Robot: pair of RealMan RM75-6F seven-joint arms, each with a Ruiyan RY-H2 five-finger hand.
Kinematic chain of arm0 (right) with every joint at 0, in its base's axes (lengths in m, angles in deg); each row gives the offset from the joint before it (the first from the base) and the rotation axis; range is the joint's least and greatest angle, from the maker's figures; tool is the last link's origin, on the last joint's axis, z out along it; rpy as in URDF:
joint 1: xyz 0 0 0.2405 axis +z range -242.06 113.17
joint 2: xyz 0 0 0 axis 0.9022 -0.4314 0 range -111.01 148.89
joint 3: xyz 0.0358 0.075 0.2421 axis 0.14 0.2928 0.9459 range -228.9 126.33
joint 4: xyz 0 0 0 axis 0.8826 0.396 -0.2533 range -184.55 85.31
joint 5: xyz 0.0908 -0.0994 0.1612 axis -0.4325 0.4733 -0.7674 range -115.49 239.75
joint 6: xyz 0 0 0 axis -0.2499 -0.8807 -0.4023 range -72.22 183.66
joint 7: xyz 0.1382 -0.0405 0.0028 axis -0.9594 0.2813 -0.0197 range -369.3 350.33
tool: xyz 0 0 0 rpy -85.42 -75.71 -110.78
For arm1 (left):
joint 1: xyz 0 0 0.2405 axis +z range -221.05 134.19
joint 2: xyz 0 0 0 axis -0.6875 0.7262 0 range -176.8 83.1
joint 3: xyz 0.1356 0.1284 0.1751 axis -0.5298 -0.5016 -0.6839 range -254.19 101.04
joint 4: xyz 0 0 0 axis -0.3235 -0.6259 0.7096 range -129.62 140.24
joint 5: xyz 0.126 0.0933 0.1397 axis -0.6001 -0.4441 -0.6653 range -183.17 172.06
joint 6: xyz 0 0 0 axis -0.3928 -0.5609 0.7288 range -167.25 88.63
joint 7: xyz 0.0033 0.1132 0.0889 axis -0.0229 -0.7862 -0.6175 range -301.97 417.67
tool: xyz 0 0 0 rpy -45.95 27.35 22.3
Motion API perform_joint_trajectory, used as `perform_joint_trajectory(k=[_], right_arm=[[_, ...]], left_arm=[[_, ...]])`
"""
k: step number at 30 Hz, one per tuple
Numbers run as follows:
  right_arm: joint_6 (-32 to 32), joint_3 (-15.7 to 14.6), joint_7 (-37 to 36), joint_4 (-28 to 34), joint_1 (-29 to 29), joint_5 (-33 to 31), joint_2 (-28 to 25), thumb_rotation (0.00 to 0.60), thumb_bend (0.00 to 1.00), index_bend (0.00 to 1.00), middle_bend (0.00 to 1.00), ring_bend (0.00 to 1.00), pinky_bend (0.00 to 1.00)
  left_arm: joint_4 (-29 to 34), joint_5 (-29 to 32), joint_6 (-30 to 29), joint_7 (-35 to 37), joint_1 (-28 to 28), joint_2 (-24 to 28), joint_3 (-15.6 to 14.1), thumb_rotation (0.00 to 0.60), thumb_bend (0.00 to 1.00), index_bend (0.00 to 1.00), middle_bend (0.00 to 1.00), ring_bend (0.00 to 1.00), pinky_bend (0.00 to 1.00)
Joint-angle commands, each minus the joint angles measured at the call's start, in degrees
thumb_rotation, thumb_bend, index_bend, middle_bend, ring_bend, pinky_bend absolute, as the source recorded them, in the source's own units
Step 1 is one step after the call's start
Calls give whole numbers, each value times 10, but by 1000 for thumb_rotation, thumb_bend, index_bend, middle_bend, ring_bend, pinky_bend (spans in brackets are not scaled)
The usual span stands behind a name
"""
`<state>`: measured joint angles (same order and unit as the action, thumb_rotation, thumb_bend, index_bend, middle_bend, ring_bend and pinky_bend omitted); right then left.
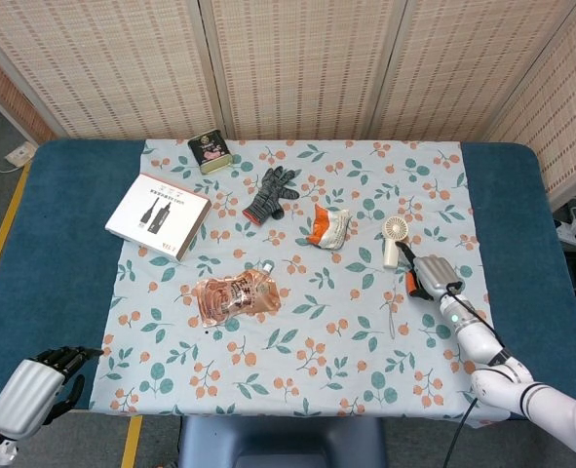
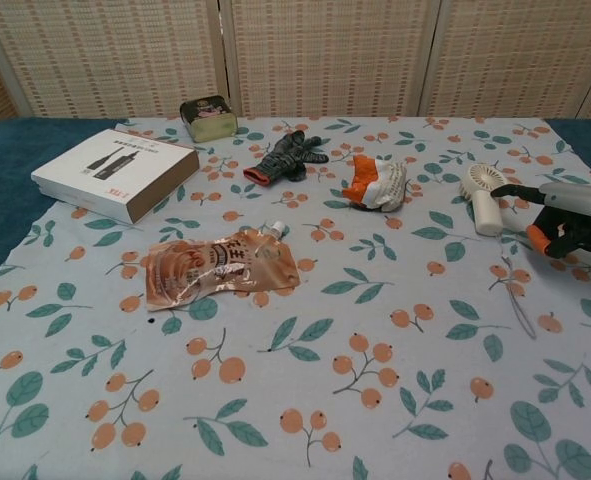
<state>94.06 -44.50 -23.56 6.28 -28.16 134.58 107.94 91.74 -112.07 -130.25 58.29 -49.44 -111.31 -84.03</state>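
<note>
The right hand [image 1: 427, 276] hung low over the tablecloth [image 1: 346, 331], its fingers curled in on nothing. A small white fan [image 1: 394, 238] lay at its fingertips, touching one of them. Further to that hand's left lay a crumpled orange-and-white packet [image 1: 327, 225], a dark glove [image 1: 271, 193] and an orange pouch [image 1: 235, 294]. The left hand [image 1: 36, 387] hovered off the table's near corner, fingers apart and holding nothing, well clear of the white box [image 1: 158, 214] and the tin [image 1: 210, 152].

Blue table [image 1: 63, 263] under a floral cloth [image 1: 336, 341]

On the cloth: white box [image 1: 158, 215], tin [image 1: 210, 152], grey glove [image 1: 271, 192], orange pouch [image 1: 235, 296], crumpled packet [image 1: 328, 226], handheld fan [image 1: 394, 239].
</note>
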Motion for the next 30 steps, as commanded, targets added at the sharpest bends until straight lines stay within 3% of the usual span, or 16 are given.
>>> perform_joint_trajectory(k=[1, 18, 24, 30], right_arm=[[0, 0, 0, 0, 0, 0, 0, 600, 692, 4, 746, 637, 779], [41, 4, 5, 24, -7, 17, -14, 600, 692, 4, 746, 637, 779], [96, 1, 40, 86, -28, 28, -49, 600, 692, 4, 746, 637, 778], [198, -21, 121, 181, -87, 40, -97, 600, 691, 16, 746, 599, 761]], left_arm=[[0, 0, 0, 0, 0, 0, 0, 600, 622, 285, 358, 381, 548], [0, 0, -1, 1, 1, 0, 0, 600, 621, 285, 358, 381, 548], [-1, -1, -1, 1, 0, 0, 0, 600, 621, 289, 358, 381, 548], [-1, -1, -1, -1, 1, 0, 0, 600, 620, 289, 358, 380, 548]])
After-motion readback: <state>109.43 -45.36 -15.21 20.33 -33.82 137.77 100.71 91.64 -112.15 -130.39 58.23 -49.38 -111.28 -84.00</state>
